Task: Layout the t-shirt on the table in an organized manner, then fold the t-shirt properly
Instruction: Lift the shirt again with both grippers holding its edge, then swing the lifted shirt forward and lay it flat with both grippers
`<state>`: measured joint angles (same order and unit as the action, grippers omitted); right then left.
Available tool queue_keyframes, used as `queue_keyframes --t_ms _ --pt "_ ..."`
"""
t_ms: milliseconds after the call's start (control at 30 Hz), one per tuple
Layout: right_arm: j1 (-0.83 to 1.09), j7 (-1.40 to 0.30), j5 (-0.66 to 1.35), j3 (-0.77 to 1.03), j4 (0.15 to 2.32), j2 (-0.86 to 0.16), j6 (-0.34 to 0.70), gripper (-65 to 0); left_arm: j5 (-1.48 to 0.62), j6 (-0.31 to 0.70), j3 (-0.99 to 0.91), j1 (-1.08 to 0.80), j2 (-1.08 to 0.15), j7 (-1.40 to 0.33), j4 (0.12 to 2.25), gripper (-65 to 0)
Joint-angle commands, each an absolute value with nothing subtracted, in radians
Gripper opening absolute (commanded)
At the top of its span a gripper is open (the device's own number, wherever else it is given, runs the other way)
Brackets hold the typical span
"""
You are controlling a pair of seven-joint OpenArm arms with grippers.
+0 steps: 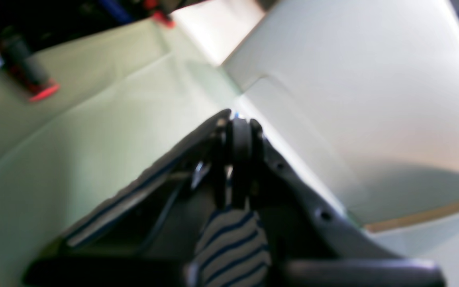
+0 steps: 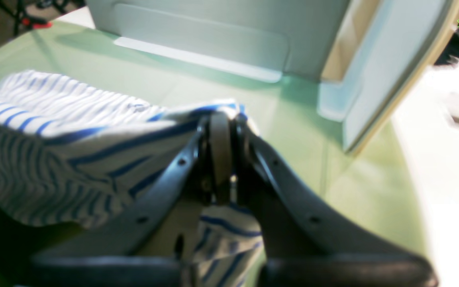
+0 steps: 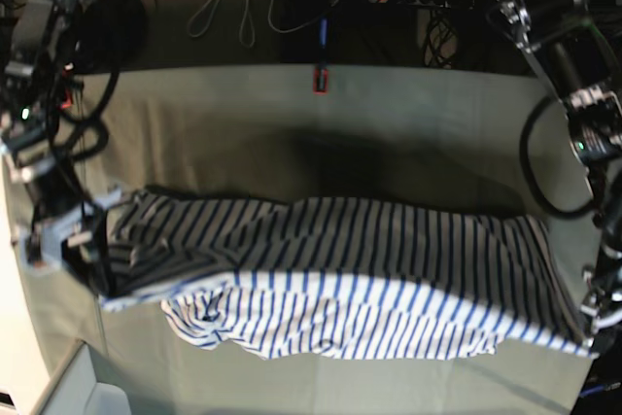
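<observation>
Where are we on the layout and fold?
Done: the t-shirt is stretched across the table. In hand: the right gripper and left gripper each pinch an end, cloth still bunched near the right one. Left: flattening, then all folds.
</observation>
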<state>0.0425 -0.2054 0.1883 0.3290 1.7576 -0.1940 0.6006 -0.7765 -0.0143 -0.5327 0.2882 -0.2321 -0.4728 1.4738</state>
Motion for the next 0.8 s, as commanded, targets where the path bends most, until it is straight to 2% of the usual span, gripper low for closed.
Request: queue_keyframes --t_ms 0,100,300,433,600,767 --pt "-0.028 -0.182 0.213 0.335 1.774 -0.220 0.601 -65.0 -0.785 -0.001 -0.507 0.355 -0.262 -0.447 1.486 -64.8" --pt "-0.186 -0.291 0.213 0.332 1.739 -0.259 0.601 -65.0 -0.785 -0.001 -0.420 0.456 -0.292 -0.447 1.463 -64.8" --pt "-0.542 -0.363 0.213 0.312 1.520 -0.291 0.601 -65.0 -0.783 -0.001 -0.283 0.746 -0.309 -0.446 1.305 -64.8" --pt "-0.763 -0.357 0.213 0.240 1.331 -0.351 0.601 -65.0 -0.783 -0.001 -0.229 0.940 -0.308 -0.440 1.165 -64.8" --pt "-1.033 -0.338 0.213 0.145 1.110 -0.374 0.601 -65.0 -0.788 -0.001 -0.177 1.167 -0.306 -0.403 0.955 -64.8" --pt "-1.234 -0.260 0.213 0.077 0.967 -0.383 0.601 -65.0 -0.792 -0.001 -0.142 1.290 -0.312 -0.349 0.903 -64.8"
